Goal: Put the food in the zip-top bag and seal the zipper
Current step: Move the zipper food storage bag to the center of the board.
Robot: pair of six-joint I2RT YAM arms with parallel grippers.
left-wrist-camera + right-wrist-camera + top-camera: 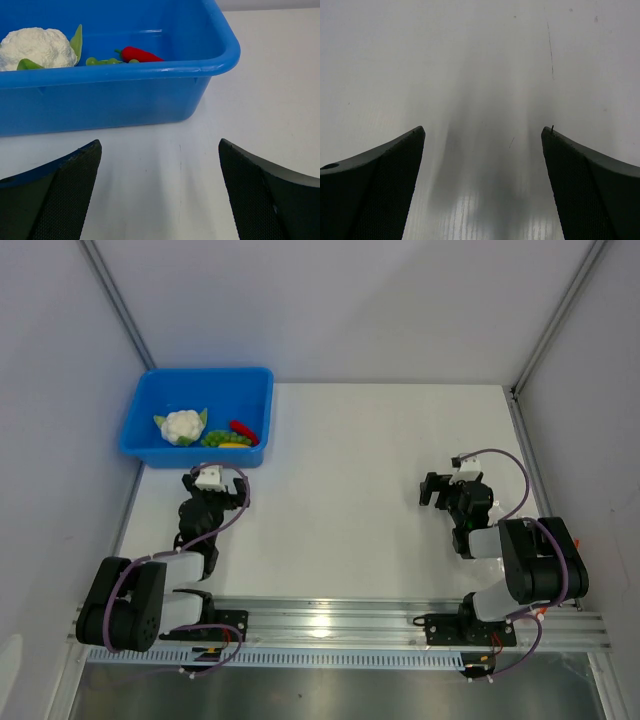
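The food lies in a blue bin (205, 372): white cauliflower with green leaves (182, 426), a green grape bunch (215, 439), a red chili pepper (243, 429) and a yellow-orange piece (235, 445). The left wrist view shows the cauliflower (35, 47), grapes (100, 61) and chili (140, 54) over the bin's near wall (125, 95). My left gripper (212, 490) (160, 142) is open and empty, raised over the table just in front of the bin. My right gripper (445, 490) (482, 129) is open and empty over bare table at the right. The zip-top bag and its zipper are mostly hidden under my right arm.
White walls with metal corner posts close in the table at the back and both sides. A metal rail (340, 618) carrying both arm bases runs along the near edge.
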